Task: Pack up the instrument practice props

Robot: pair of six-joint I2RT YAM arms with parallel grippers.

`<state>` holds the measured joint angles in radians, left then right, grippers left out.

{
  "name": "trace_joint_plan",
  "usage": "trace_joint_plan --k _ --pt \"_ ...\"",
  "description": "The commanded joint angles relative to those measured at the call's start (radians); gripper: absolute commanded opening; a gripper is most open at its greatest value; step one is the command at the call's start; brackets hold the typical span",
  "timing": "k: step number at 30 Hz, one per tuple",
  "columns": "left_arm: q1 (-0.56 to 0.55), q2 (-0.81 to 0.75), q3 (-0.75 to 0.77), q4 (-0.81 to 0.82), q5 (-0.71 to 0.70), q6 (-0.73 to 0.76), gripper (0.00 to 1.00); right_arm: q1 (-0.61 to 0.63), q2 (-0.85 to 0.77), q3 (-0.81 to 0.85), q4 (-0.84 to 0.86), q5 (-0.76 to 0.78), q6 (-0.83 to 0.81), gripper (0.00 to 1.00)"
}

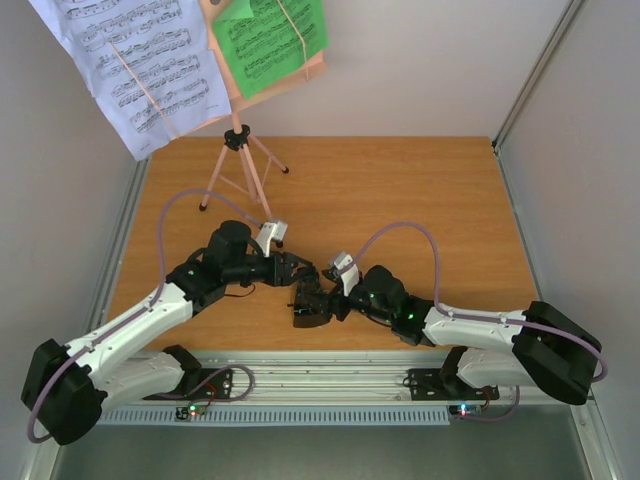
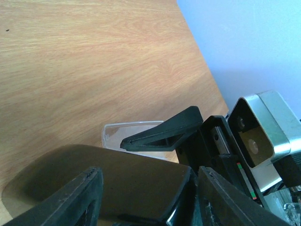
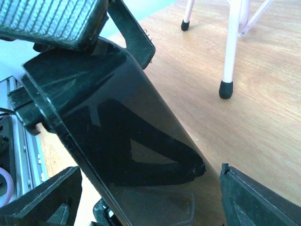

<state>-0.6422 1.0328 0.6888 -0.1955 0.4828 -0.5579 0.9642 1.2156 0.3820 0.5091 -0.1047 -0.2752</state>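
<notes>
The small black metronome [image 1: 303, 318] is held up between both arms. My left gripper [image 1: 305, 283] reaches in from the left. In the left wrist view its fingers [image 2: 80, 197] flank the dark metronome body [image 2: 117, 174] with a thin gap on the right, partly open. A clear cover edge [image 2: 115, 134] shows behind the body. My right gripper [image 1: 322, 303] comes from the right. Its fingers [image 3: 258, 197] stand wide either side of the dark see-through cover [image 3: 108, 122], open. The pink music stand [image 1: 237, 150] stands at the back left, carrying white sheets [image 1: 130, 60] and a green sheet [image 1: 270, 35].
The stand's pink legs with black feet [image 3: 225, 89] rest on the wooden table [image 1: 420, 200] just beyond the left gripper. Grey walls close in the table on the left, back and right. A metal rail [image 1: 330, 385] runs along the near edge.
</notes>
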Motion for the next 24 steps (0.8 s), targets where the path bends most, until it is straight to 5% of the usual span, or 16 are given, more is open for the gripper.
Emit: trace_joint_plan --k 1,9,16,24 --pt "-0.005 0.015 0.010 0.099 0.032 -0.035 0.56 0.005 0.013 0.006 0.062 -0.002 0.018 0.81" --pt "-0.005 0.053 0.006 0.135 0.052 -0.052 0.56 0.005 -0.012 0.004 0.024 -0.023 0.052 0.93" --pt "-0.005 0.050 0.012 0.112 -0.003 -0.041 0.58 0.005 -0.221 -0.027 -0.141 0.034 0.048 0.99" --pt "-0.004 -0.141 -0.019 -0.043 -0.269 0.005 0.78 0.004 -0.523 -0.042 -0.442 0.203 0.009 0.98"
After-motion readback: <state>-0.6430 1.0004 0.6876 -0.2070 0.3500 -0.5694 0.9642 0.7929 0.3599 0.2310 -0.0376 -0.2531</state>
